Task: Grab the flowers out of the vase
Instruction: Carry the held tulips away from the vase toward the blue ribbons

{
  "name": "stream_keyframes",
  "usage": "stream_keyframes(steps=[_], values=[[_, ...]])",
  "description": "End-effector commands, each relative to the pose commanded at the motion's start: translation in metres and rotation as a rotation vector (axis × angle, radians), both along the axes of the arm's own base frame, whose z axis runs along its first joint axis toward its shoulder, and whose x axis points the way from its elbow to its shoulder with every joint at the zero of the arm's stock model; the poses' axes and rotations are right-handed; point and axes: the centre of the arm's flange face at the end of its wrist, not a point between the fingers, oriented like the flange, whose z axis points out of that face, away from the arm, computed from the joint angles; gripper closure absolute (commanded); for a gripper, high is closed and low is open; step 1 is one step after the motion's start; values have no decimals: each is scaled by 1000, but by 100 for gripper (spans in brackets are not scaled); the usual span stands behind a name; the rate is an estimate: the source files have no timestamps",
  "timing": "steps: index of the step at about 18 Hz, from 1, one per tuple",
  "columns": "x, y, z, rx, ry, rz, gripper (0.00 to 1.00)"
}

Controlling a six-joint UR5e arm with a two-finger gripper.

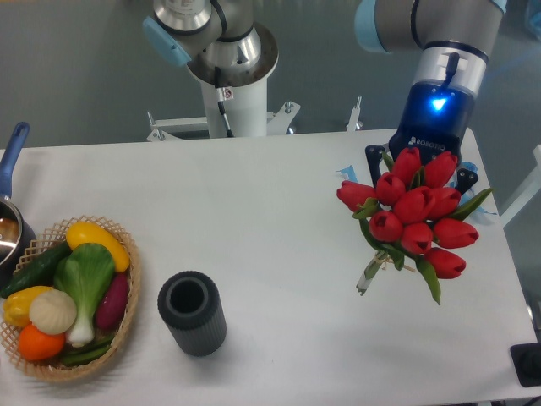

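Note:
The flowers (pixel 414 216), red closed tulip buds with green leaves and pale stems, hang in the air over the right side of the table. My gripper (pixel 420 173) is behind the buds and shut on the bunch; its fingers are mostly hidden by the blooms. The stem ends (pixel 369 275) point down and left, above the tabletop. The vase (pixel 192 312), a dark grey ribbed cylinder, stands upright near the front left of centre with nothing in its mouth, far to the left of the bunch.
A wicker basket (pixel 125 317) of colourful vegetables sits at the front left. A blue-handled pot (pixel 10 169) is at the left edge. Blue ribbon (pixel 463 188) lies behind the bunch at the right. The robot's base (pixel 228 68) stands behind the table.

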Motion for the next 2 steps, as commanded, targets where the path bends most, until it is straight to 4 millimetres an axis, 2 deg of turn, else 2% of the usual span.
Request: stream_keyframes(steps=[2], values=[[2, -1, 1, 0, -1, 1, 71]])
